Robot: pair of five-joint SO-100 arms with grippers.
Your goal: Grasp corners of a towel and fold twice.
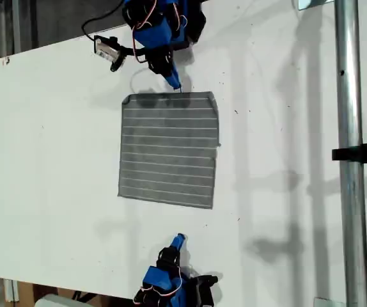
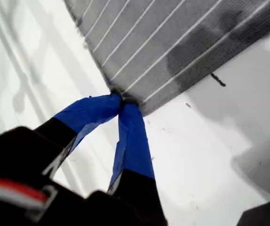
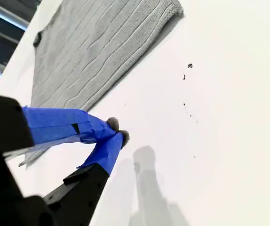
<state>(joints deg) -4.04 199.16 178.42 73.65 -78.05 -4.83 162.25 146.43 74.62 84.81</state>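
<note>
Towel (image 1: 169, 150) flat on white desk (image 1: 49, 160). First pincer (image 2: 122, 101) pressed together at its far edge, not yet pinching the hem; second pincer (image 3: 114, 132) closed, empty, just short. Risk: thin hold slips when lifted

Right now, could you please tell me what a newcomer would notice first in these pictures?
The grey, pale-striped soft towel lies flat in the middle of the white table. My first gripper, at the exterior view's top, has its blue-taped fingers closed at the towel's edge. My second gripper sits at the bottom, shut and clear of the cloth.
</note>
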